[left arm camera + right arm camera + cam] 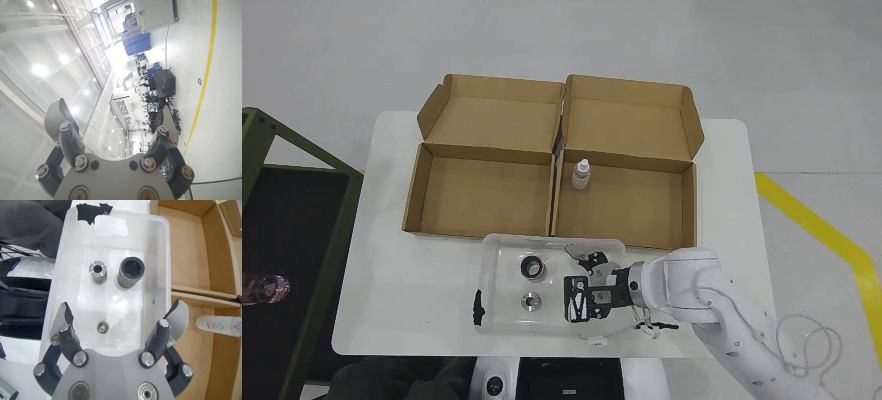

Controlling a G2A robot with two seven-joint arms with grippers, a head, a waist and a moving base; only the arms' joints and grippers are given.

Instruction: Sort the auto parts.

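A clear plastic bin (504, 240) (167, 256) at the table's front edge holds three metal parts. These are a black-lined steel bearing sleeve (532, 266) (131, 274), a slotted steel collet (532, 300) (98, 273) and a small steel stub (103, 327). My right gripper (587, 287) (122, 308) hangs open over the bin's right half, its fingers straddling the stub from above, nothing held. A white bottle (582, 175) (219, 326) stands in the right cardboard box (642, 210). My left gripper (111, 109) is open, empty and turned up toward the ceiling.
Two open cardboard boxes sit side by side behind the bin, the left box (482, 195) with nothing in it. Their lids (632, 115) stand up at the back. Black tape (90, 213) and a white label mark the bin's left wall. A dark green frame (282, 200) stands left of the table.
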